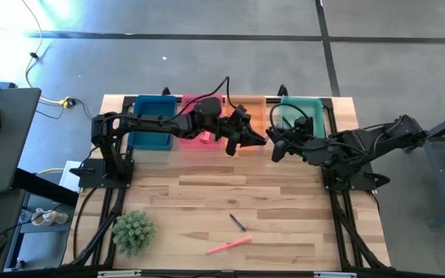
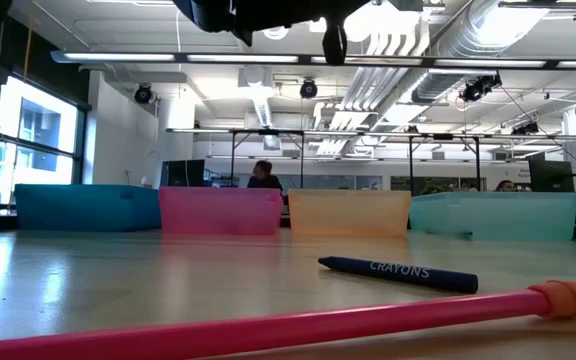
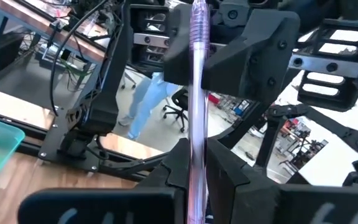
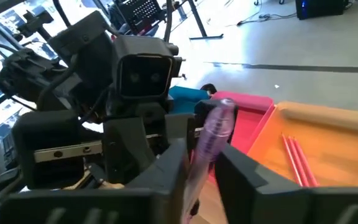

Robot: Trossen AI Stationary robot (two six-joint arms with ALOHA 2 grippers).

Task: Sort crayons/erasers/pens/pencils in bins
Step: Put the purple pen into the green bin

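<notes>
A clear purple pen [image 3: 199, 106] is held in the air between both grippers, above the near edge of the orange bin [image 1: 247, 108]. My left gripper [image 1: 257, 139] comes from the table's left and is shut on it. My right gripper [image 1: 275, 147] comes from the right, with its fingers closed in on the same pen [image 4: 209, 146]. Four bins stand in a row at the far edge: blue [image 1: 151, 123], pink [image 1: 199, 104], orange, and teal [image 1: 304, 112]. A dark blue crayon [image 1: 238, 222] and a pink pencil [image 1: 229, 246] lie on the table near the front. My left gripper pinches the pen's lower stretch [image 3: 197, 180] between its two fingers, coming level from the table's left. The pen stands out beyond the fingers, clear of the table and bins. My right gripper has the pen's other stretch [image 4: 205, 158] between its two fingers [image 4: 241, 171], slanting slightly down from the table's right. The pen is clear of everything below.
The orange bin holds pink-red sticks [image 4: 297, 158]. A small green plant [image 1: 134, 230] stands at the front left corner. The low view shows the crayon [image 2: 398, 273] and pencil [image 2: 268, 330] close to the front edge, with bare wood between them and the bins.
</notes>
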